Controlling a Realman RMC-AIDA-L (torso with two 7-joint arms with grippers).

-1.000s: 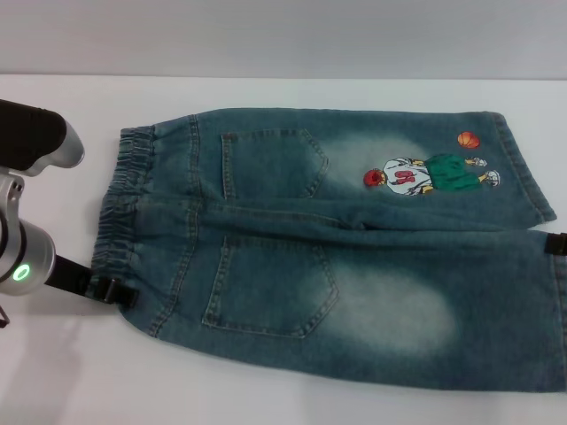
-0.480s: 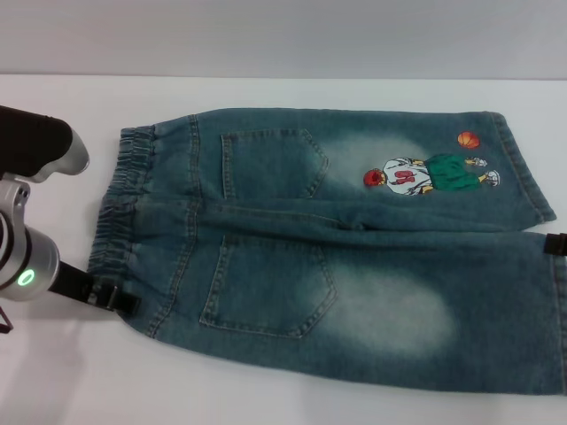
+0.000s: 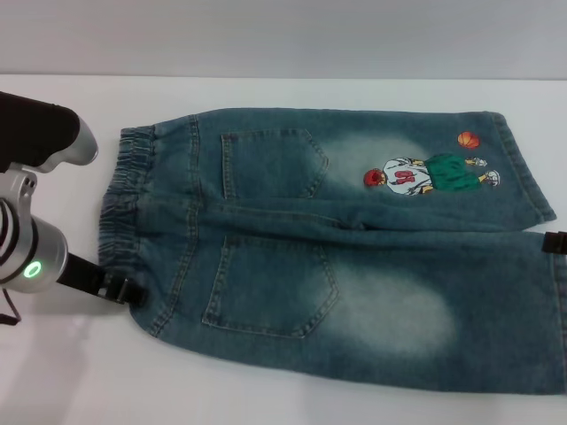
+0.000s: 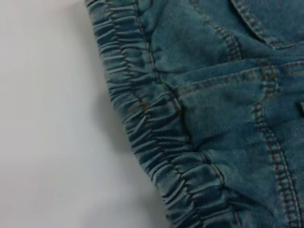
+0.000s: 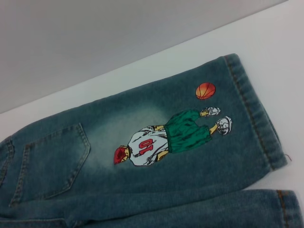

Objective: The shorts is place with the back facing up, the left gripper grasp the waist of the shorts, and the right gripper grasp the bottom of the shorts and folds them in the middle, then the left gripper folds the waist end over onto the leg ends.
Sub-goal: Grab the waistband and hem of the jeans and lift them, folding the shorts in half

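Blue denim shorts (image 3: 337, 257) lie flat with the two back pockets up, the elastic waist (image 3: 120, 208) to the left and the leg ends to the right. A basketball-player print (image 3: 430, 174) is on the far leg. My left gripper (image 3: 120, 289) is at the near corner of the waist, touching the cloth edge. The left wrist view shows the gathered waistband (image 4: 156, 142) close below it. Only the black tip of my right gripper (image 3: 556, 242) shows, at the near leg's hem. The right wrist view looks over the far leg's print (image 5: 171, 137) and hem (image 5: 251, 109).
The shorts lie on a white table (image 3: 71, 372), with bare surface to the left and in front. A grey wall runs behind the table's far edge (image 3: 283, 78). My left arm's silver body (image 3: 31, 252) stands beside the waist.
My left arm has shifted slightly toward the waist's near corner. That corner has been pushed slightly right; the rest of the shorts and the right gripper have stayed where they were.
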